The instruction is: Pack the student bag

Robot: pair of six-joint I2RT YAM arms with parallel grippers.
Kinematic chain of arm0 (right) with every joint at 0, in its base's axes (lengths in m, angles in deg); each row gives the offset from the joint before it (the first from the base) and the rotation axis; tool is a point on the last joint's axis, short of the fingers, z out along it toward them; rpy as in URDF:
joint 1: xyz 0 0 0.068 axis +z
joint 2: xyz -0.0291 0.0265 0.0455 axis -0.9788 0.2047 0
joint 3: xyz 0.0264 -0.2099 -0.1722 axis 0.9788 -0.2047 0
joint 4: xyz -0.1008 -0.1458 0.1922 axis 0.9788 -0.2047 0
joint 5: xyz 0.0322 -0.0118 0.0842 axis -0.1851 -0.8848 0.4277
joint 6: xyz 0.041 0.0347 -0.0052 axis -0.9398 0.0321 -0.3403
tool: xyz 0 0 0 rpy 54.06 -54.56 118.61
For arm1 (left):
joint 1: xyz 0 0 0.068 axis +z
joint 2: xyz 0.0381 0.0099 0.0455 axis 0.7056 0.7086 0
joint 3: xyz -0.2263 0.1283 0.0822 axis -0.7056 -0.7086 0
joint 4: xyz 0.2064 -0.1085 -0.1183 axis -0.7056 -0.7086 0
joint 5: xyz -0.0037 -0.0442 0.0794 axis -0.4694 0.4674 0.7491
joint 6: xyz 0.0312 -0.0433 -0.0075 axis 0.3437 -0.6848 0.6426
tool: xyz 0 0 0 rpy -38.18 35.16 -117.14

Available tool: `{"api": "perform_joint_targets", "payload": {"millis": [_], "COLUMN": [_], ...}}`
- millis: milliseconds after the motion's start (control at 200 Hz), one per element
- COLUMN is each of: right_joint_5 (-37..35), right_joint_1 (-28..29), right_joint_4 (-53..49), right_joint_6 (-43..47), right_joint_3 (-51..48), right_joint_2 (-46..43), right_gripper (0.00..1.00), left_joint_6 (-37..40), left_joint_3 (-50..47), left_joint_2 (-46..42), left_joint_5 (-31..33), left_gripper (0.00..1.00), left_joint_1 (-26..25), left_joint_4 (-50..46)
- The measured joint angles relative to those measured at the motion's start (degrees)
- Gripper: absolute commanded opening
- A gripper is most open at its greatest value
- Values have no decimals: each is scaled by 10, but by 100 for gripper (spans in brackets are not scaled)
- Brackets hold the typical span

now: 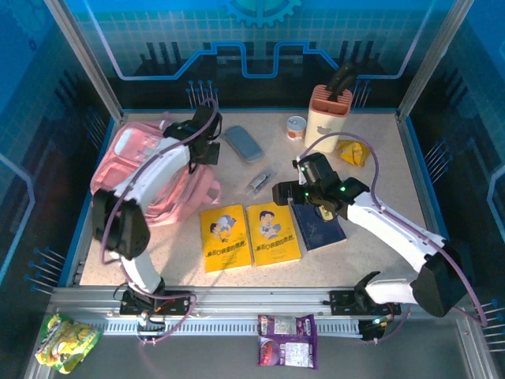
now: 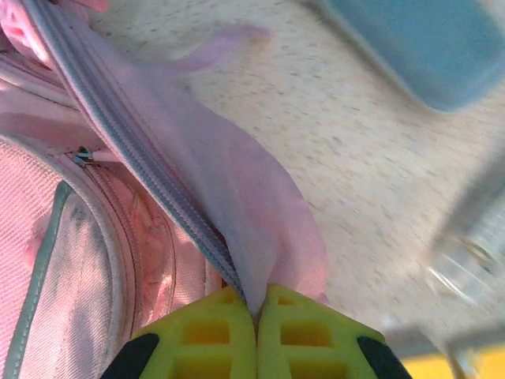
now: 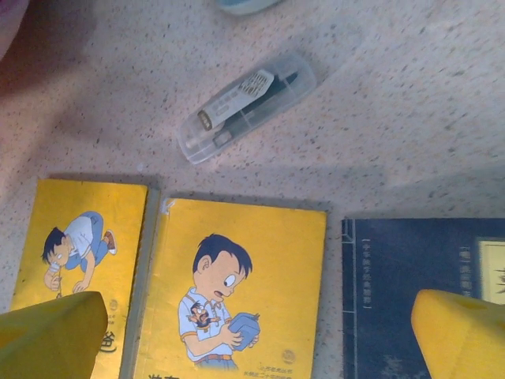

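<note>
The left gripper is closed on a fold of the student bag. In the left wrist view its 2 yellow-green fingers meet, with pink fabric and the end of a grey zip pinched between them. The zip runs up and away to the top left, and the fold hangs over the speckled table. A blue-grey pencil case lies beyond it.

From above, the left gripper sits at the right edge of the student bag. The bag lies flat on the left half of the table, with the pencil case just to its right.

The right gripper is spread wide and grips nothing. Its 2 yellow fingers stand at the bottom corners of the right wrist view. Below it lie 2 yellow books, the left one and the right one side by side, and a dark blue book just to their right. A clear pen case lies tilted on the table beyond the books.

In the top view the right gripper hovers over the far edge of the right yellow book. A pink and cream holder stands at the back, with a small round tin to its left and a yellow packet to its right
</note>
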Motion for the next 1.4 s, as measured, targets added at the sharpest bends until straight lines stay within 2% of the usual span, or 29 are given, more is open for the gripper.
{"api": "perform_joint_targets", "payload": {"millis": [185,265,300,360,410,430,575,615,660,780,910,1015,1186,1261,1396], "right_joint_5": [-51,-54,-53,-48,-38,-35,4,21,37,70,103,126,160,170,173], "right_joint_1": [18,19,21,23,25,26,26,26,26,36,54,73,101,109,120], "right_joint_4": [-19,-21,-21,-16,-10,-7,7,12,22,31,40,45,42,35,29], "right_joint_6": [-12,-17,-18,-21,-25,-27,-42,-46,-47,-46,-45,-39,-26,-20,-13], "right_joint_3": [1,1,0,0,0,0,8,12,17,50,110,159,248,295,346], "right_joint_2": [-40,-42,-42,-42,-39,-37,-5,8,23,80,162,228,338,388,447], "right_gripper": [100,100,100,100,100,100,100,100,100,100,99,96,93,90,83], "left_joint_6": [-8,-23,-29,-39,-49,-52,-103,-125,-152,-227,-288,-322,-357,-369,-400], "left_joint_3": [-164,-229,-254,-279,-290,-291,-298,-303,-311,-347,-400,-433,-470,-486,-520], "left_joint_2": [-138,-164,-170,-176,-181,-186,-255,-278,-304,-364,-415,-443,-446,-442,-441], "left_joint_5": [-87,-133,-151,-170,-181,-186,-191,-188,-187,-178,-175,-171,-159,-145,-134], "left_gripper": [0,5,11,26,49,54,65,71,72,76,90,99,99,99,99], "left_joint_1": [-49,-57,-58,-58,-58,-58,-57,-54,-45,30,145,214,318,344,349], "left_joint_4": [15,19,19,19,21,22,52,61,68,74,65,47,38,33,42]}}
